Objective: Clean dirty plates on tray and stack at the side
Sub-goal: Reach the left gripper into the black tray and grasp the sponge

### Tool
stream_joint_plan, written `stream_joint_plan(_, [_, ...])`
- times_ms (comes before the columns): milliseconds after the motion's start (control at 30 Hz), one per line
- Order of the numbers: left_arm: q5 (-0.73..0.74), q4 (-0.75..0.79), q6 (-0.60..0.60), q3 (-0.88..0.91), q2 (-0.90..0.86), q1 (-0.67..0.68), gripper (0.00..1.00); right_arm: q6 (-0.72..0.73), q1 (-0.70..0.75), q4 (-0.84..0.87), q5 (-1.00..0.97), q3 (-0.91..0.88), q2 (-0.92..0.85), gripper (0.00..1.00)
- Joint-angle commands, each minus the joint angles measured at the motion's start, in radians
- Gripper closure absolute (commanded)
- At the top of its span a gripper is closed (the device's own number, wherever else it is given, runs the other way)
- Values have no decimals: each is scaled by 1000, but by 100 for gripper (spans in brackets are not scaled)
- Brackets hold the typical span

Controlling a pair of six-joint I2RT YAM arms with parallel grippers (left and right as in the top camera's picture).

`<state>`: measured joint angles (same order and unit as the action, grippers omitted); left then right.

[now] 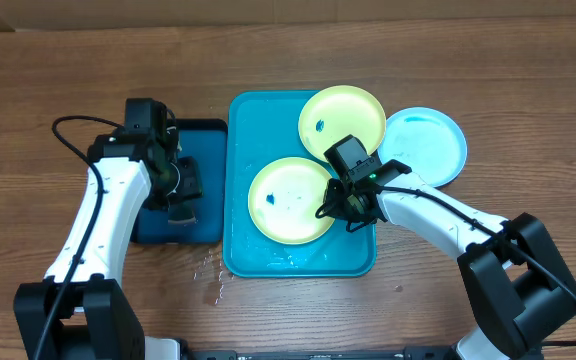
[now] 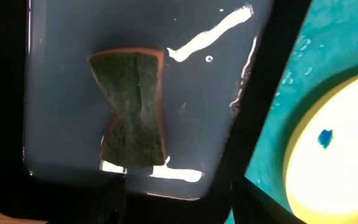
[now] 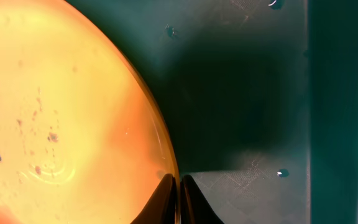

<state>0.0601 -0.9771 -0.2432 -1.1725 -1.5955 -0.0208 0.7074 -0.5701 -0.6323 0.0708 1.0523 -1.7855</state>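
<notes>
Now | right end effector (image 3: 178, 185) clenched on smeared yellow-green plate (image 1: 291, 200) rim | left end effector (image 2: 178, 190) spread above sponge (image 2: 132, 109)

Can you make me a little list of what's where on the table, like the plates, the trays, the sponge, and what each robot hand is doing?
tray: turquoise, middle of the table
near yellow plate: inside the tray, tiny blue specks
far yellow plate: over the tray's back right corner, one blue spot
blue plate: on the table, right of the tray
dark tray: left of the tray
sponge: lying in the dark tray
left hand: open, above the sponge
right hand: shut on the near yellow plate's rim
</notes>
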Motion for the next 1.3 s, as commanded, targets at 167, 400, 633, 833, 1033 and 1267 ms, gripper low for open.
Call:
stream_joint_plan(167, [-156, 26, -98, 6, -3, 1, 48, 3, 3, 2, -9, -5, -5, 94])
stream_joint_plan(400, [-156, 42, -106, 15, -3, 2, 50, 4, 3, 4, -8, -5, -5, 94])
stream_joint_plan(633, [-149, 122, -109, 86, -3, 2, 56, 4, 3, 6, -6, -5, -5, 94])
stream_joint_plan(833, [-138, 176, -108, 142, -3, 2, 58, 4, 3, 7, -5, -5, -5, 94])
stream_joint_plan(1033, [-138, 204, -101, 172, -3, 2, 61, 4, 3, 7, -5, -5, -5, 93])
stream_joint_plan(1267, [-142, 280, -97, 227, -3, 2, 64, 4, 3, 7, -5, -5, -5, 93])
